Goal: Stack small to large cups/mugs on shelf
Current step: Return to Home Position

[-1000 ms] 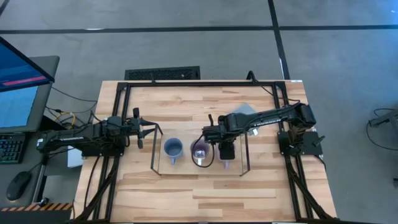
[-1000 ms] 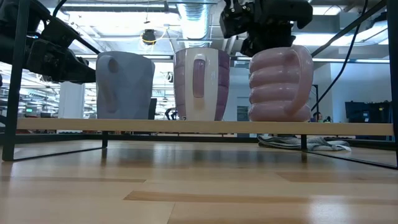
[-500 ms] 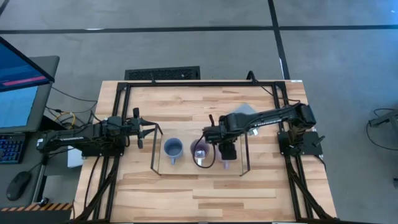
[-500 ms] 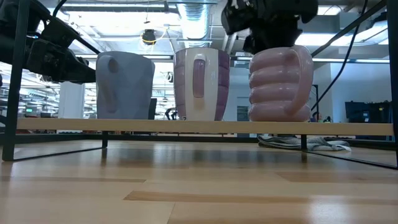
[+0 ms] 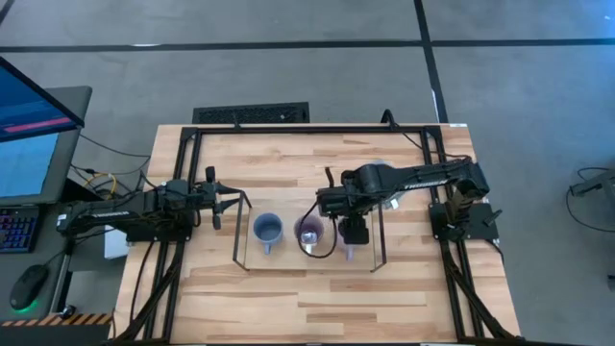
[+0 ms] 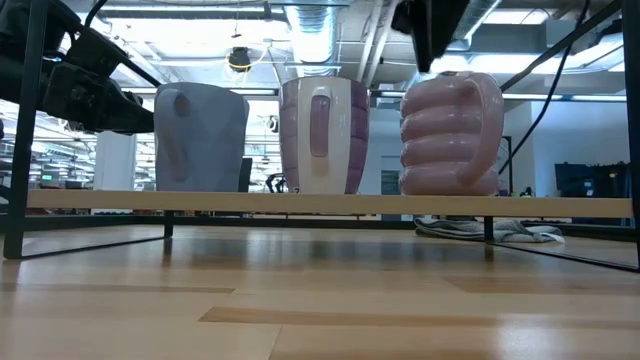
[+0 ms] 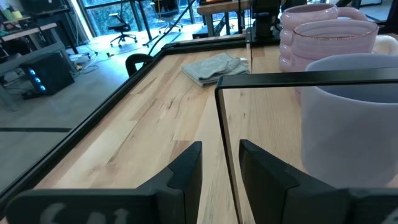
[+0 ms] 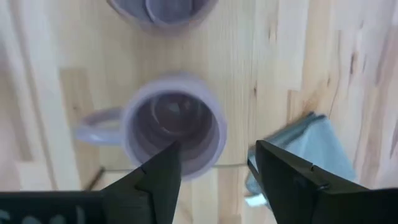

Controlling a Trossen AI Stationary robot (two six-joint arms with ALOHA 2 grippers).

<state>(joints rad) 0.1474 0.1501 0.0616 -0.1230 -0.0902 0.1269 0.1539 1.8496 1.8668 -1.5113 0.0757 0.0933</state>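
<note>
All 3 mugs stand upright on the shelf, in a row w/ small gaps. In the low view the blue-grey mug is at the left, the white-banded lavender mug is in the middle w/ its handle toward that camera, and the ribbed lavender mug is at the right. The shelf sits near the middle of the wood table, its light board carried between thin black wire end frames. The right gripper hangs above the ribbed mug, pointing down at it — fingers spread apart, holding nothing. In the low view it's clear of the mug's rim, w/ only its lower part showing at the top edge. The right wrist view looks down into the ribbed mug's mouth, w/ the white-banded mug's rim next to it and the folded grey cloth on the table beyond the shelf. In the low view the cloth lies behind the shelf, below board level. The left gripper waits at the shelf's left end, approx. level w/ the mugs, fingers open and empty. In the left wrist view the wire end frame stands right in front of them — the blue-grey mug just behind it. The left arm reaches in from the table's left edge.
</note>
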